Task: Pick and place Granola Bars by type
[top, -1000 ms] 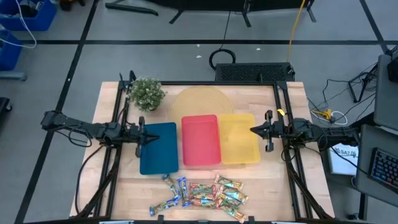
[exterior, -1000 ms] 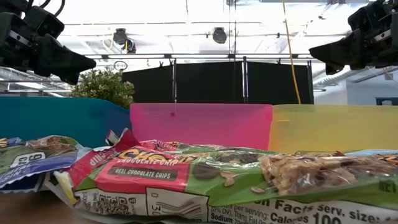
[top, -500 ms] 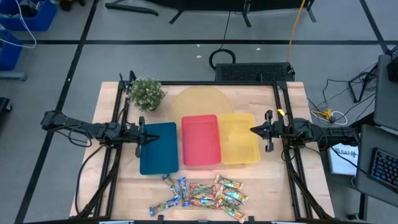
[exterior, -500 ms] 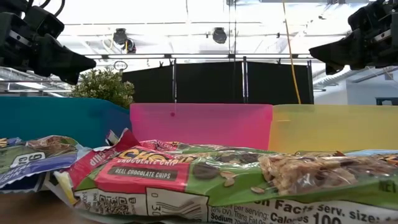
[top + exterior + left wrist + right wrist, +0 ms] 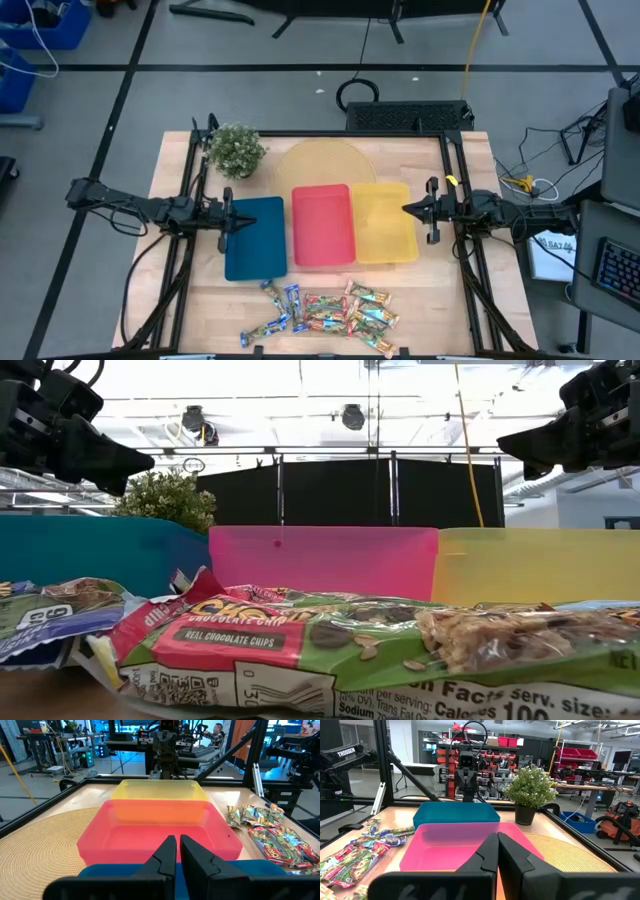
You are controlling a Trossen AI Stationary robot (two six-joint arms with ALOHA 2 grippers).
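Note:
The granola bars (image 5: pixel 325 312) lie in a loose pile on the table near its near edge, blue-silver ones toward the left, red-green and orange-gold ones toward the right; they also show in the low view (image 5: pixel 330 640), the left wrist view (image 5: pixel 267 830) and the right wrist view (image 5: pixel 357 855). My left gripper (image 5: pixel 236 221) hovers shut over the left part of the blue tray (image 5: pixel 255 236). My right gripper (image 5: pixel 408 210) hovers shut over the right part of the yellow tray (image 5: pixel 385 222). Both grippers are far from the bars.
A red tray (image 5: pixel 322 225) sits between the blue and yellow trays. Behind them lie a round woven mat (image 5: pixel 320 165) and a potted plant (image 5: pixel 236 150) at the far left. A black frame (image 5: pixel 190 200) borders the table. Bare wood shows beside the pile.

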